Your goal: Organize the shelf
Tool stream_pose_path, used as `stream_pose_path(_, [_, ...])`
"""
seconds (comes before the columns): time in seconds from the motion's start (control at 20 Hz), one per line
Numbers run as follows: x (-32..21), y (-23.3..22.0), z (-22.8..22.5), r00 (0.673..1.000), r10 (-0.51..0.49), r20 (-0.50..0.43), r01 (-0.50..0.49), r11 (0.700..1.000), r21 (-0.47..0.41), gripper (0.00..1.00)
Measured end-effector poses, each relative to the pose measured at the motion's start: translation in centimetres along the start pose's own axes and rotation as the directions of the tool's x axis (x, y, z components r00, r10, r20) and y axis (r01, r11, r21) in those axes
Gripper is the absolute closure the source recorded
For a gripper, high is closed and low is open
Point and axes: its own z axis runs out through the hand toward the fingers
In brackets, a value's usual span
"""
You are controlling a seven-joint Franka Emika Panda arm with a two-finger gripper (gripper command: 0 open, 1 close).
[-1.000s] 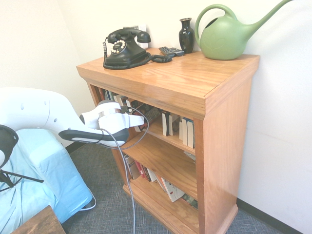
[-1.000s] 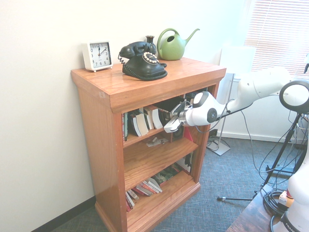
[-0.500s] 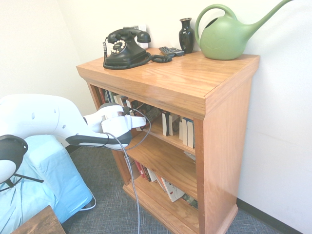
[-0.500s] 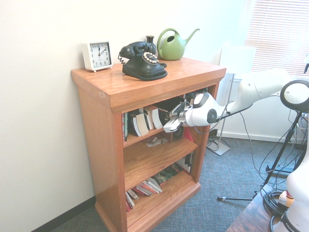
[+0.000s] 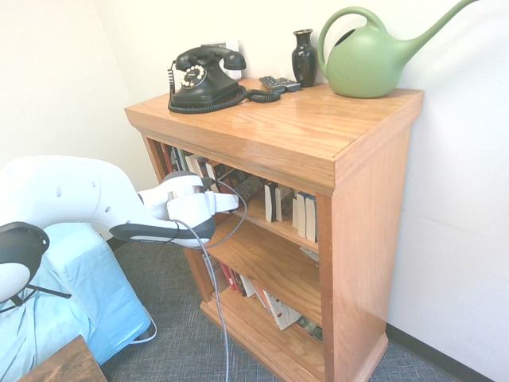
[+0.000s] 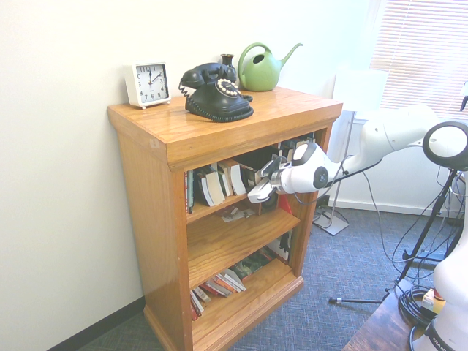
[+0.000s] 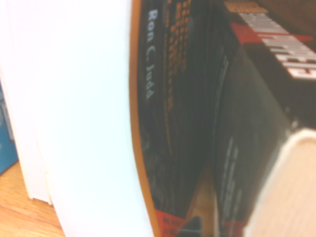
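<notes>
Wooden shelf [image 5: 318,143] of honey colour stands against a white wall, with a thick top, solid side panels and inner boards; on its top sit a black dial telephone [image 5: 205,79], a small dark vase [image 5: 304,57], a green watering can [image 5: 370,60] and, in the second exterior view, a white square clock [image 6: 148,83] near the far corner by the wall; a dark remote control [image 5: 279,83] lies between the telephone and the vase. White robot arm [image 5: 71,191] reaches to the front of the top compartment, its gripper [image 6: 259,187] pointing slightly downward at the row of books [image 6: 219,184] there; whether its fingers stand apart or together cannot be told from these views, and nothing can be seen held between them. Books on the top board stand in loose groups, some upright and some leaning; more books [image 5: 278,306] lie tilted on the lowest board, and the middle board [image 5: 266,259] is mostly bare wood. Wrist view shows, from very close and blurred, a dark book spine [image 7: 168,113] with orange lettering and the name "Ron C. Judd", a white book cover [image 7: 79,118] pressed beside it, and a red and white spine [image 7: 276,44] on the other side; pale page edges [image 7: 286,192] show at one corner.
</notes>
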Motion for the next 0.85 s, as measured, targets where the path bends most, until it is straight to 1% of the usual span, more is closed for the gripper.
stream_pose_path(0.3, [0.2, 0.4, -1.5, 1.000, -0.010, 0.019, 0.010, 1.000, -0.003, 0.00])
stream_pose_path(0.55, [-0.4, 0.9, -4.6, 0.999, -0.016, 0.050, 0.016, 1.000, -0.005, 0.00])
stream_pose_path(0.85, [-2.5, 2.2, -9.5, 0.995, 0.021, 0.100, -0.021, 1.000, -0.001, 0.00])
